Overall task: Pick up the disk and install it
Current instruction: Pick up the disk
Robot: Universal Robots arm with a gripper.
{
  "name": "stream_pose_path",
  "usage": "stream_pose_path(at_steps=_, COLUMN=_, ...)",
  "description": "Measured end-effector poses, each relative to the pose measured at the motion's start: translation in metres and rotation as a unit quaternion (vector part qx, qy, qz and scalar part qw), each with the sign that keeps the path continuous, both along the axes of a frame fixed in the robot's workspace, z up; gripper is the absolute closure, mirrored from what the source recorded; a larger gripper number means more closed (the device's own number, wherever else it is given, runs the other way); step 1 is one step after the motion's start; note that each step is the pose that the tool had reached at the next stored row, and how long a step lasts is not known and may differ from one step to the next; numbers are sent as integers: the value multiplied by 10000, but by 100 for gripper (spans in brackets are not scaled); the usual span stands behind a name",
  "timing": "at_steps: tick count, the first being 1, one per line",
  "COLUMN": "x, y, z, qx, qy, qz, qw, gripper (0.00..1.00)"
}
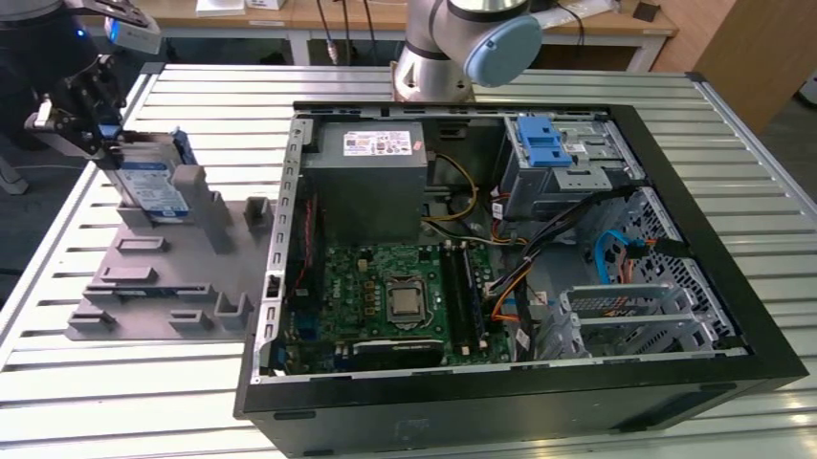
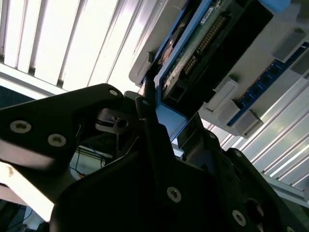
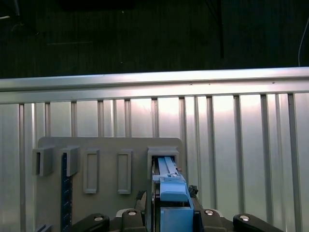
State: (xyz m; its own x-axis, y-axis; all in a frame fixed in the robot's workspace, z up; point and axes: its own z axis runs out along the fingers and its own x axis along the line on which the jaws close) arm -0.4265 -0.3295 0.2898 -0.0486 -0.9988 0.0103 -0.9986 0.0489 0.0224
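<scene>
At the exterior view's left, the disk (image 1: 151, 182) stands on edge in a slot of a grey rack (image 1: 153, 277), label side facing the exterior camera. Its lower edge sits in the slot and its upper part rises above the rack's posts. The blue frame (image 3: 171, 191) runs along the edge nearest the camera in the first wrist view. In the second wrist view the disk's circuit-board face (image 2: 193, 43) is visible, with the blue frame along its edge.

The gripper (image 1: 113, 143) is at the top of the disk. Its fingers (image 2: 149, 125) pinch the disk from both flat sides. No gap shows between them and the blue frame in the first wrist view, where the gripper (image 3: 172, 212) straddles the disk.

The rack lies flat on a slatted metal table (image 1: 128, 382), just beside the case. It has several other upright slots (image 3: 123, 170), and a blue strip (image 3: 65, 193) stands in one of them.

The case lies on its side with the cover off, at the exterior view's right of the rack. Inside are a grey metal box (image 1: 367, 182), a green board (image 1: 383, 296) and a light-blue latch (image 1: 546, 143) on the drive cage at the far corner. The arm's base (image 1: 441, 57) stands behind the case.
</scene>
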Motion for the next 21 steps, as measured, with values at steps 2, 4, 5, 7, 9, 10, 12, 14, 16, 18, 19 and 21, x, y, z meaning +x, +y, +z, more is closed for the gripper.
stream_pose_path(at_steps=2, x=0, y=0, z=-3, qx=0, qy=1, qz=0, qw=10000, gripper=57)
stream_pose_path(at_steps=4, x=0, y=0, z=-9, qx=-2, qy=5, qz=0, qw=10000, gripper=64)
stream_pose_path(at_steps=5, x=0, y=0, z=-9, qx=-1, qy=4, qz=1, qw=10000, gripper=64)
stream_pose_path(at_steps=7, x=0, y=0, z=-4, qx=4, qy=0, qz=4, qw=10000, gripper=64)
stream_pose_path(at_steps=9, x=1, y=0, z=20, qx=7, qy=-1, qz=4, qw=10000, gripper=64)
stream_pose_path(at_steps=10, x=0, y=0, z=38, qx=6, qy=1, qz=4, qw=10000, gripper=64)
stream_pose_path(at_steps=12, x=1, y=0, z=68, qx=6, qy=0, qz=4, qw=10000, gripper=64)
stream_pose_path(at_steps=14, x=0, y=0, z=100, qx=6, qy=1, qz=4, qw=10000, gripper=64)
stream_pose_path(at_steps=16, x=0, y=0, z=130, qx=6, qy=1, qz=4, qw=10000, gripper=64)
stream_pose_path(at_steps=18, x=0, y=0, z=149, qx=6, qy=1, qz=4, qw=10000, gripper=64)
stream_pose_path(at_steps=19, x=0, y=0, z=156, qx=6, qy=1, qz=4, qw=10000, gripper=64)
stream_pose_path(at_steps=21, x=1, y=0, z=171, qx=6, qy=1, qz=4, qw=10000, gripper=64)
